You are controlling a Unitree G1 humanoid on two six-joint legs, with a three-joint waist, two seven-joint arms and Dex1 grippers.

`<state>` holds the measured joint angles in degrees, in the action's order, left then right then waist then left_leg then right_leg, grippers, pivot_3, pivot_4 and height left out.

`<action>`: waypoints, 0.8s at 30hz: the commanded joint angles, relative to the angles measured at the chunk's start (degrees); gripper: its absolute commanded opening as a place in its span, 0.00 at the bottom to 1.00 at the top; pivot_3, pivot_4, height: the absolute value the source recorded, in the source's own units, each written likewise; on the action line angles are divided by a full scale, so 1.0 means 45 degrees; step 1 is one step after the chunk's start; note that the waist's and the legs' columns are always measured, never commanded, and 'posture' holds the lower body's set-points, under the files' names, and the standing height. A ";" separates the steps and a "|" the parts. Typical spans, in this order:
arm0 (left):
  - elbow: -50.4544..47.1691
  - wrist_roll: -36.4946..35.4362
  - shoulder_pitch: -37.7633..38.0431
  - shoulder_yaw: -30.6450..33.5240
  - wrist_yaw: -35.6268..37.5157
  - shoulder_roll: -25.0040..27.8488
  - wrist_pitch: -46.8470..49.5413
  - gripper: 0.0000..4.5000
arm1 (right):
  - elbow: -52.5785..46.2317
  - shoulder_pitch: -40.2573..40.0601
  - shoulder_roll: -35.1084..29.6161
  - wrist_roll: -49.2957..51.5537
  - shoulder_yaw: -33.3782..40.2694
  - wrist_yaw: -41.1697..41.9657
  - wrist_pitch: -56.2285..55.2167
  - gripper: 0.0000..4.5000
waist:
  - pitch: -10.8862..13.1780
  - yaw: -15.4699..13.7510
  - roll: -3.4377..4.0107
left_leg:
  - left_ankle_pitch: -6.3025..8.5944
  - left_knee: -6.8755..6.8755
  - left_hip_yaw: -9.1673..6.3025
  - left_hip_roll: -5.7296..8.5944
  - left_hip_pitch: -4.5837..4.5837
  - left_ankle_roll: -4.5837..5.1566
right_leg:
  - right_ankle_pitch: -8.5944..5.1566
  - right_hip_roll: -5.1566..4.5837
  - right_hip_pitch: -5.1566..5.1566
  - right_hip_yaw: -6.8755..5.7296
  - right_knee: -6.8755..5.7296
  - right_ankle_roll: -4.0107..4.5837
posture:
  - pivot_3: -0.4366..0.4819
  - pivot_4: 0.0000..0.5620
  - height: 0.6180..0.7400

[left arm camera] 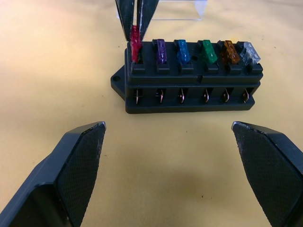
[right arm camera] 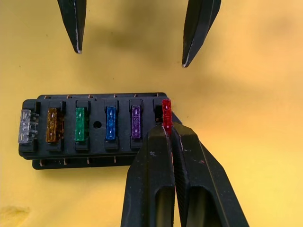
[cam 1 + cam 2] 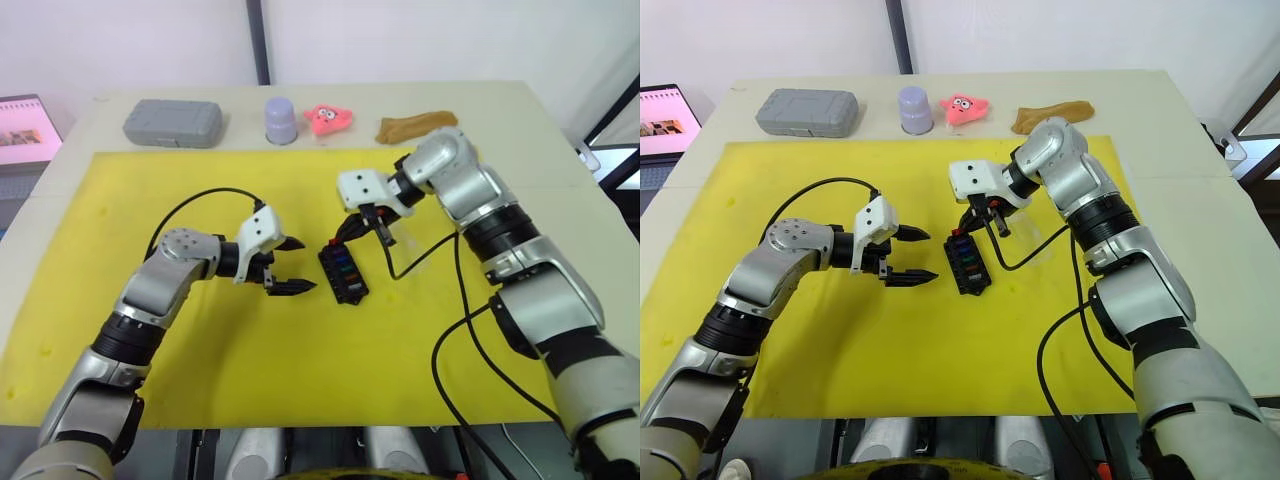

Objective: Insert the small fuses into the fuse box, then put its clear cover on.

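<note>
Right wrist view has the clearest look: the right tool [image 2: 166, 130] is pinched tight on the red fuse [image 2: 166, 112], holding it at the end slot of the fuse box [image 2: 94, 130], with the fuse standing taller than its neighbours. The other five fuses sit in the same row: purple fuse [image 2: 136, 122], blue fuse [image 2: 111, 123], green fuse [image 2: 80, 124], orange-brown fuse [image 2: 52, 125], and a clear-grey fuse [image 2: 25, 126] at the far end.

The box lies on the yellow mat [image 3: 300, 360], about the middle of the table [image 3: 500, 100], between the two arms. The left tool [image 3: 290, 265] hovers just beside the box on the robot's left, fingers spread wide and holding nothing, pointed at the box's long side.

The clear cover [image 1: 173, 10] lies on the mat just behind the box, on the right arm's side, hard to make out against the yellow.

Along the back edge of the table, off the mat: a grey case [image 3: 172, 122], a lavender cup [image 3: 281, 119], a pink toy [image 3: 327, 119] and a brown lump [image 3: 415, 127].
</note>
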<state>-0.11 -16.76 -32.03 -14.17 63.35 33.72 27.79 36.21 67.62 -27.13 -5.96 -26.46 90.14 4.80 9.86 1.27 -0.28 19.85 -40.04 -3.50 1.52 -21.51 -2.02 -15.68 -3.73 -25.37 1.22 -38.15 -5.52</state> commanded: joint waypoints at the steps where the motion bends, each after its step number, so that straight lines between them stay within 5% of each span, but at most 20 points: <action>1: -0.0361 -0.0019 -0.0095 0.0319 -0.0011 0.0085 -0.0185 1.00 | -0.0396 0.0509 0.0015 0.0133 0.0329 0.0145 0.0092 0.00 | 0.0000 0.0000 0.0000 | 0.0000 0.0000 0.0000 0.0000 0.0000 0.0000 | 0.0000 0.0000 0.0000 0.0000 0.0000 0.0000 | 0.48 0.27 1.00; 24: -0.0404 -0.0015 -0.0040 0.0358 -0.0085 0.0104 -0.0180 1.00 | -0.0075 0.0226 0.0102 -0.0538 0.0002 -0.0003 -0.0617 0.00 | 0.0000 0.0004 0.0000 | 0.0000 0.0000 0.0000 0.0000 0.0000 0.0000 | 0.0000 0.0000 0.0000 -0.0001 -0.0001 0.0000 | 0.48 0.27 1.00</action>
<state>-0.11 -16.75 -32.03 -14.17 63.18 33.73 27.79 36.26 67.84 -27.03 -8.20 -26.67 90.34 2.79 9.86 1.29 -0.28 19.85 -40.04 -3.50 1.52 -21.51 -2.02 -15.68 -3.74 -25.37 1.22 -38.15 -5.52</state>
